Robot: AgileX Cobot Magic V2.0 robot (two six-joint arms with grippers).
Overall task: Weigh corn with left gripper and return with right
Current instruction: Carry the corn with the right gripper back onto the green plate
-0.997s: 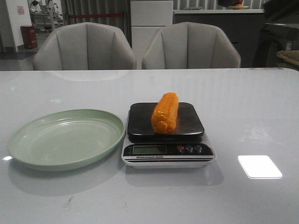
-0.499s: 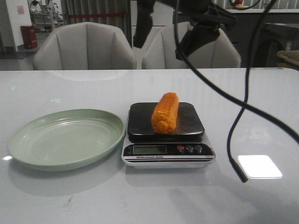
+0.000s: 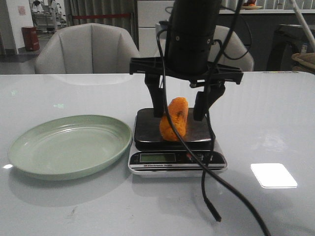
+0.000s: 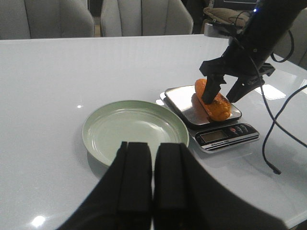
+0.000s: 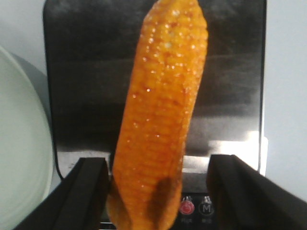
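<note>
Corn [image 3: 174, 120] lying lengthwise on the dark platform of the scale [image 3: 176, 157], orange-yellow, kernel rows plain in the right wrist view [image 5: 160, 120], one end toward the display and buttons. Right gripper [image 3: 180, 109] lowered over the cob from above, jaws spread wide, one black finger [image 3: 158, 101] on each side. Left-hand finger close against the corn's flank in the right wrist view [image 5: 86, 191], possibly touching, though contact hard to confirm there; other finger [image 5: 237, 191] apart from the cob with bare platform between. Loose black cable [image 3: 211, 196] dangling from that arm across the front of the scale, its free end above the table [image 3: 275, 113]. Pale green plate [image 3: 69, 145] just beside the scale on the left, nothing on it. Left gripper [image 4: 151, 182] seen only from its own wrist camera, two flat black fingers nearly shut with nothing between them, hanging over the table edge nearer than the plate [image 4: 134, 132], well apart from the corn [image 4: 213, 100]. Two grey chairs [image 3: 88, 49] behind the table.
</note>
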